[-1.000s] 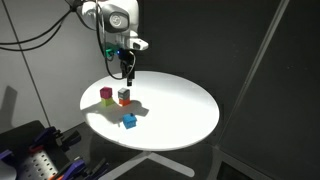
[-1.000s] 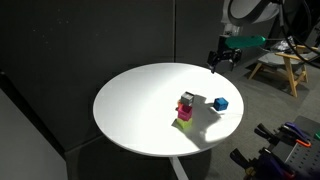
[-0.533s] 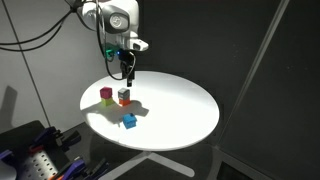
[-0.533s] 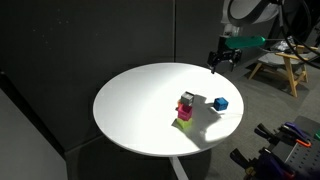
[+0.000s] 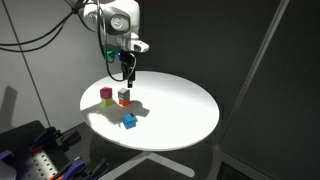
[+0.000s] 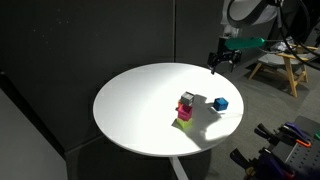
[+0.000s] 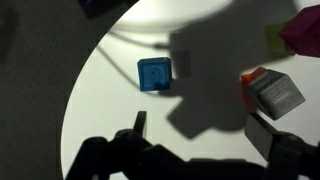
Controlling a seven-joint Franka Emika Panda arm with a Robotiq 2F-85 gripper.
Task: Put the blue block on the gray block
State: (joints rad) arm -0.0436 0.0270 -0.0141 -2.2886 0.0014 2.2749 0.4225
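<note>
The blue block (image 5: 129,121) lies alone on the round white table (image 5: 185,115); it also shows in the other exterior view (image 6: 220,103) and in the wrist view (image 7: 154,74). The gray block (image 5: 124,94) sits on top of an orange block (image 5: 124,101); it shows in the wrist view (image 7: 277,95) and in an exterior view (image 6: 187,99). My gripper (image 5: 128,72) hangs above the table's far edge, open and empty, above and apart from the blocks. In the wrist view its fingers (image 7: 200,130) are spread with only table between them.
A magenta cube (image 5: 106,94) sits on a yellow-green block (image 5: 106,101) next to the orange and gray stack. Dark curtains surround the table. A wooden stool (image 6: 275,65) and equipment (image 5: 40,150) stand off the table.
</note>
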